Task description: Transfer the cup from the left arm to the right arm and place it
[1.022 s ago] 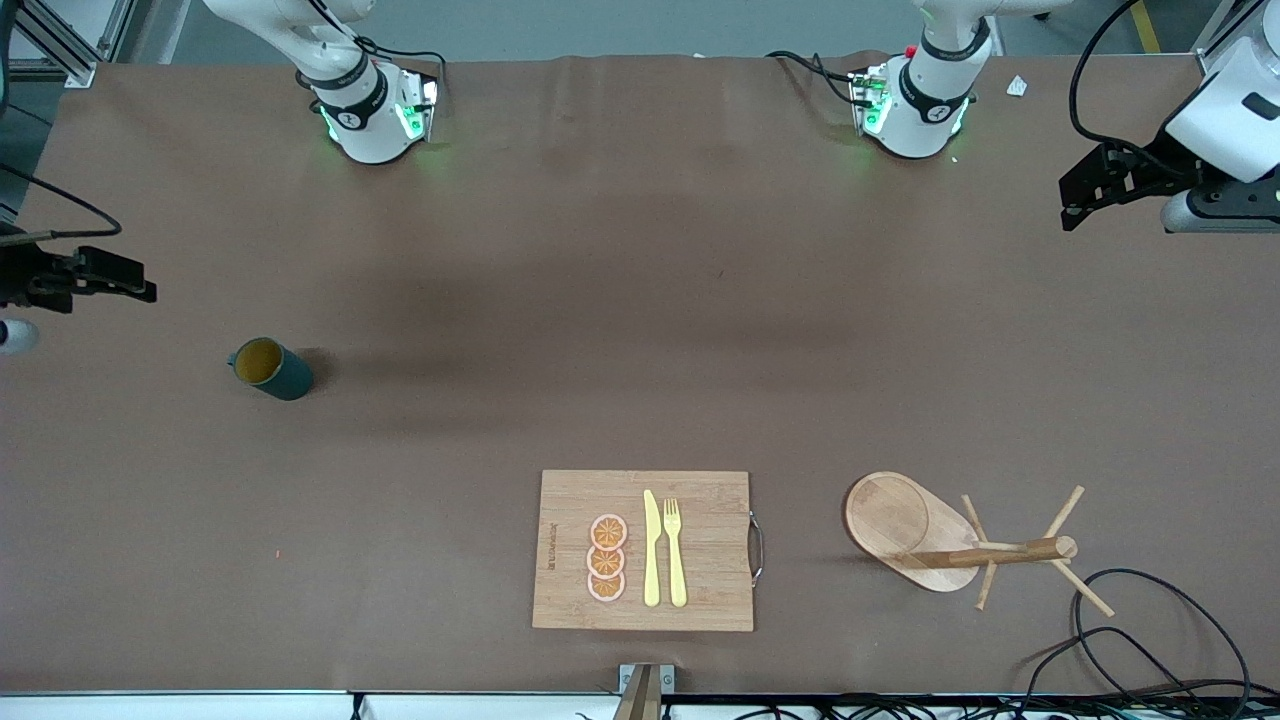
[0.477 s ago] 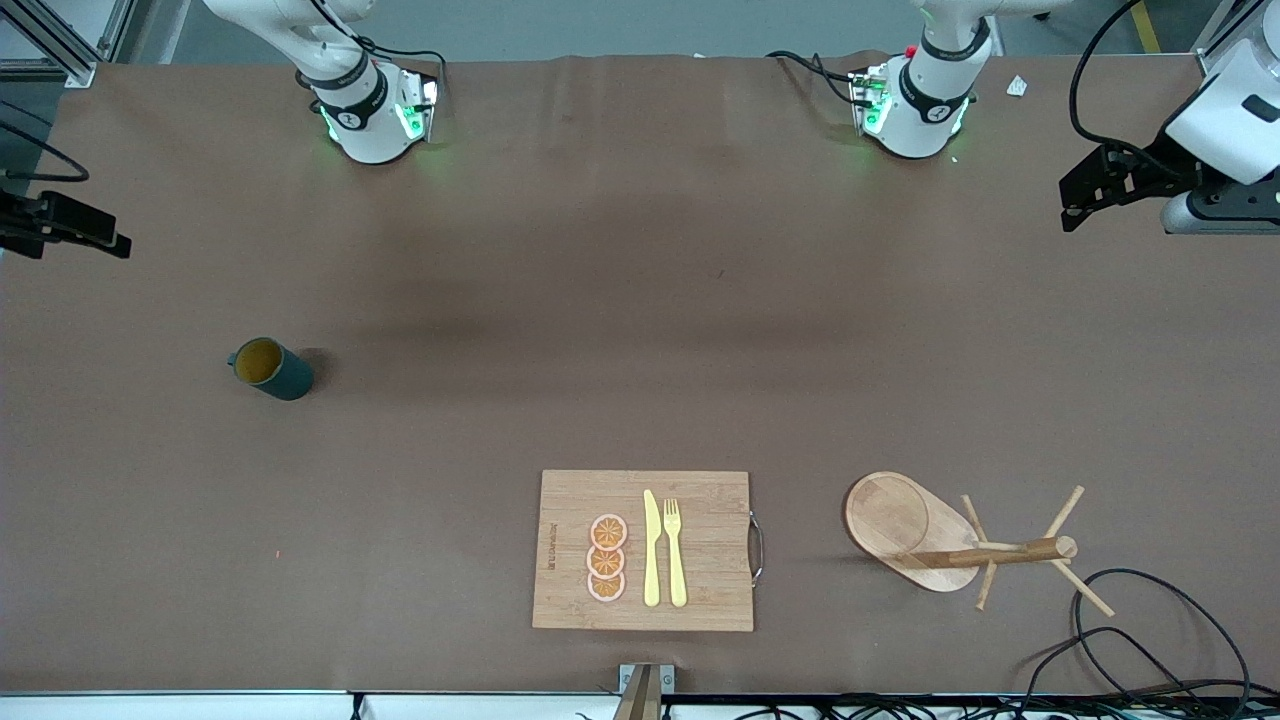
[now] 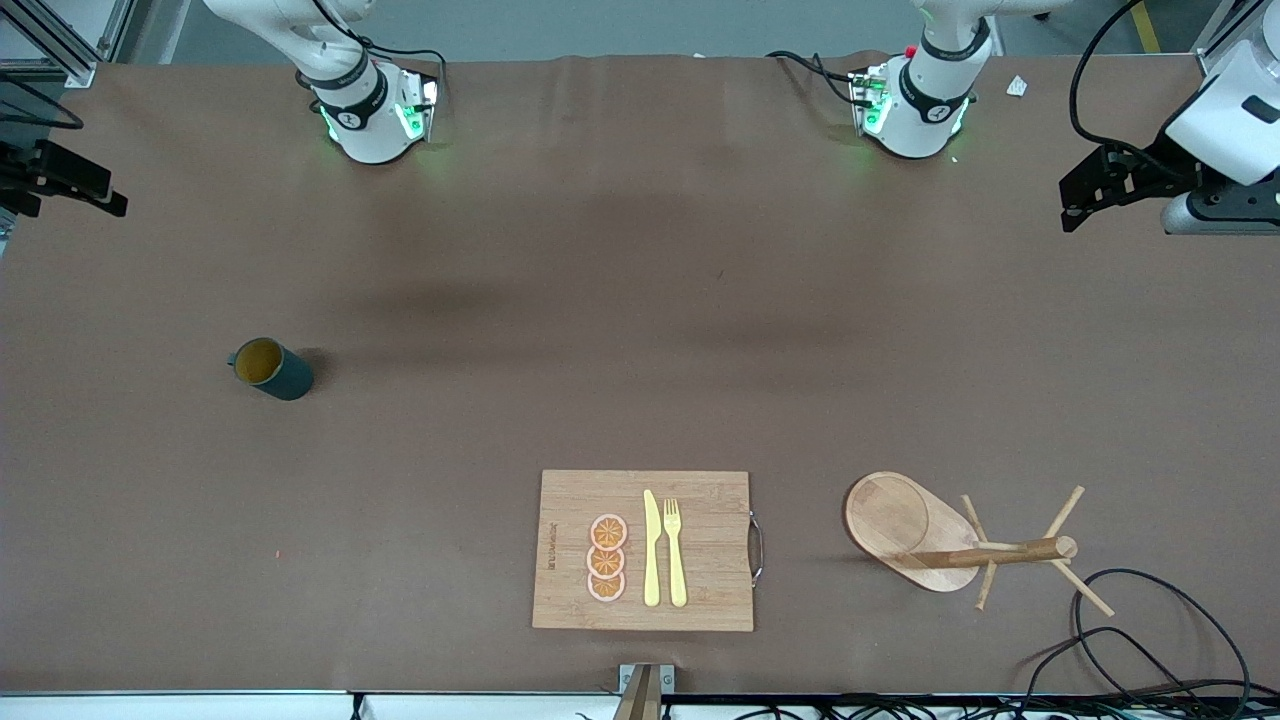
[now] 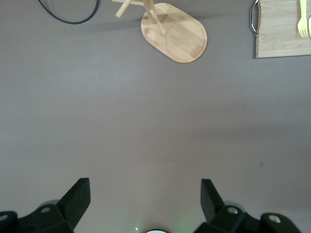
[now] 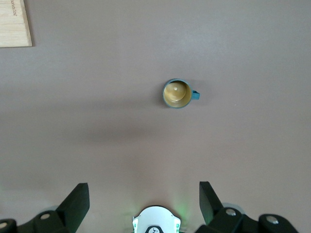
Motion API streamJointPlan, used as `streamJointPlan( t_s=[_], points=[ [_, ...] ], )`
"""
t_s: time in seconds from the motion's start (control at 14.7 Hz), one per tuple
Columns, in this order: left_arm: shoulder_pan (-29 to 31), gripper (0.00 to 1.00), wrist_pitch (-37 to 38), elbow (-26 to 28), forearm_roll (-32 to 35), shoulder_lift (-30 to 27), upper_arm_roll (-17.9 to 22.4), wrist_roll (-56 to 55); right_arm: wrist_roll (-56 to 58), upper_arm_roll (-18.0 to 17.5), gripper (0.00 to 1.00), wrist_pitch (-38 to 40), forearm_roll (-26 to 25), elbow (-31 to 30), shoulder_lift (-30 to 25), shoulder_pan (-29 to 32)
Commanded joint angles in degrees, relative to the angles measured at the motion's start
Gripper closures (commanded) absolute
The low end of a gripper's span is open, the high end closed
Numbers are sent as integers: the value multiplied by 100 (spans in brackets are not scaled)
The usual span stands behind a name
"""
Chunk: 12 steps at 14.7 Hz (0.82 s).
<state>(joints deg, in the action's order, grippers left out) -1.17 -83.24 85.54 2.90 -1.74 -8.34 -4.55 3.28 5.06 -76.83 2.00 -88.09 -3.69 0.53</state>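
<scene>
**Cup stands alone on the table, both claws wide and empty**

The cup (image 3: pixel 270 368) sits upright on the brown table (image 3: pixel 640 300), toward the right arm's end, its yellow inside showing and its small handle pointing at the table's edge. Nothing is touching it. The right gripper (image 3: pixel 85 185) hovers high over the table's edge at that same end, fingers spread wide, holding nothing; its wrist camera looks straight down on the cup, well apart from the fingertips (image 5: pixel 77 199). The left gripper (image 3: pixel 1100 190) hangs over its own end of the table, also spread open and empty, with bare table, the wooden mug stand (image 4: pixel 174 31) and a corner of the cutting board under its camera.

Where could this go wrong? By the look of it the cup is already at its resting spot, so the main hazard is a careless pass from the right arm: a low sweep could clip the rim and tip it, since a small, light mug like that would topple or skid easily. The handle sticks out sideways, a likely snag for a finger. If the cup is to be picked up again, a grip landing off-centre could knock it over. The cutting board (image 3: pixel 645 550), with its knife (image 3: pixel 651 548), fork (image 3: pixel 675 550) and orange slices (image 3: pixel 606 558), lies nearer the front camera, well clear of both arms.
</scene>
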Motion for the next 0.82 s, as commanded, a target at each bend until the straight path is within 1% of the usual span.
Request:
streamJointPlan(
  t_s=[0.0,0.2,0.75],
  points=[
    [29,0,-34,7,-96,-29,-1,103,-56,-14,0,-174,-50,-305,-176,17],
    [29,0,-26,7,-96,-29,-1,103,-82,-23,0,-166,-121,-297,-158,0],
    [29,0,-26,16,-96,-29,-1,103,-65,-14,0,-324,-121,-296,-158,35]
  ],
)
